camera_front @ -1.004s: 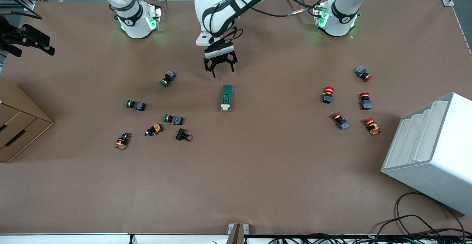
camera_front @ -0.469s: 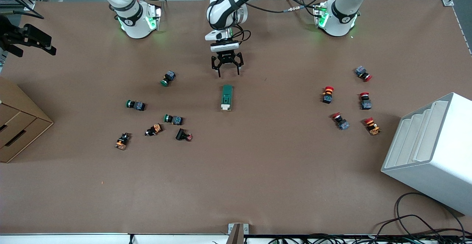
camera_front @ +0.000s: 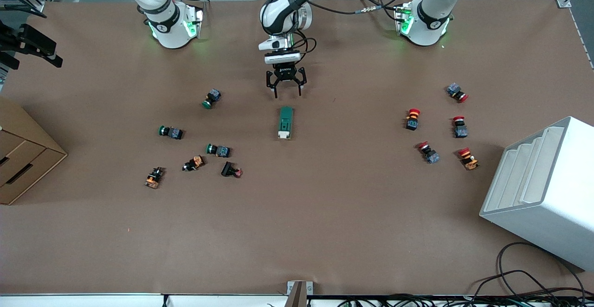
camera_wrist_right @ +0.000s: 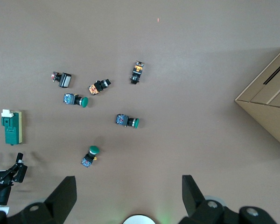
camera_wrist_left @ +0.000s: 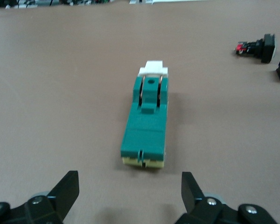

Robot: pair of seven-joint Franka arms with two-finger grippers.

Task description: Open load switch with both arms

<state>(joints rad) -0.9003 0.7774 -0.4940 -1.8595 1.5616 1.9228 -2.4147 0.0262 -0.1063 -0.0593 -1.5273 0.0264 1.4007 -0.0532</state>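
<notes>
Green load switch [camera_front: 286, 122] near spread left fingers [camera_front: 275, 89]

Load switch [camera_wrist_left: 146, 125] before spread left claw [camera_wrist_left: 129, 198]

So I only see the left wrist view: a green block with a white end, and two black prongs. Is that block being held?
Observer: No. The load switch lies free mid-table; the left tool is open over bare table by its green end.
Operator: And the other arm?
Observer: The right tool hangs open, high over the right arm's end of the table.
Operator: Anything else out there?
Observer: Five red mushroom buttons lie toward the left arm's end.
</notes>
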